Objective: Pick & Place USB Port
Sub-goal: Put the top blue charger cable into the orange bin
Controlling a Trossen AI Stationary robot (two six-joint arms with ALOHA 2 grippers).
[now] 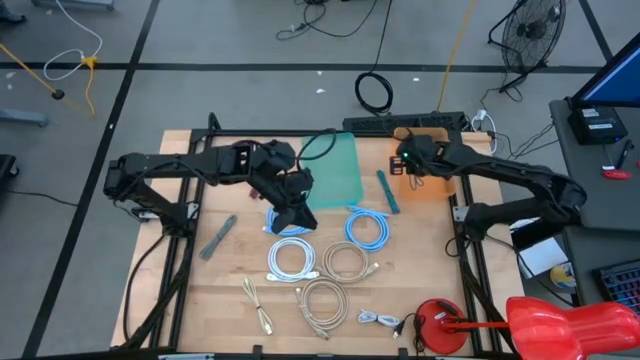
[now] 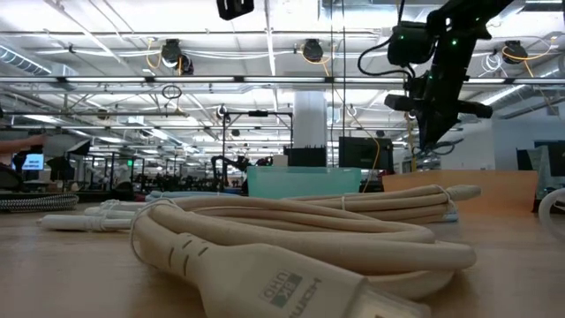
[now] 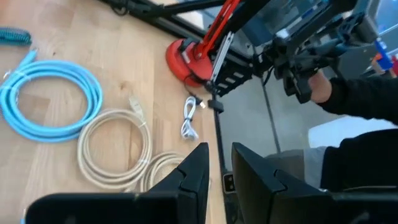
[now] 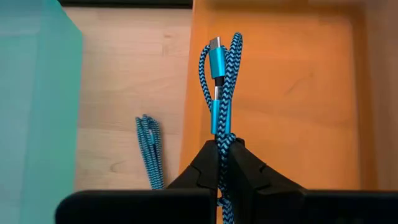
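Writing: the beige HDMI cable [image 2: 291,243] nearest the low camera carried embossed lettering on its plug, apparently "HDMI"; the smaller characters were too blurred to read.
Right gripper [image 4: 219,149]: clamped tight on a folded blue braided USB cable [image 4: 219,87], held over the orange bin [image 4: 292,93] at the table's far right edge.
Second braided cable [image 4: 149,149]: lay on the wood between the orange bin and the teal bin [image 4: 31,93].
Left gripper [image 3: 221,165]: fingers narrowly apart with nothing seen between them, above the middle of the table [image 1: 220,290].
Hidden: the left gripper covered part of a light blue coil [image 3: 50,102].
Cut off: a red stand [image 3: 186,56] at the near right corner; a person's dark sleeve [image 3: 360,99] beyond the table edge.
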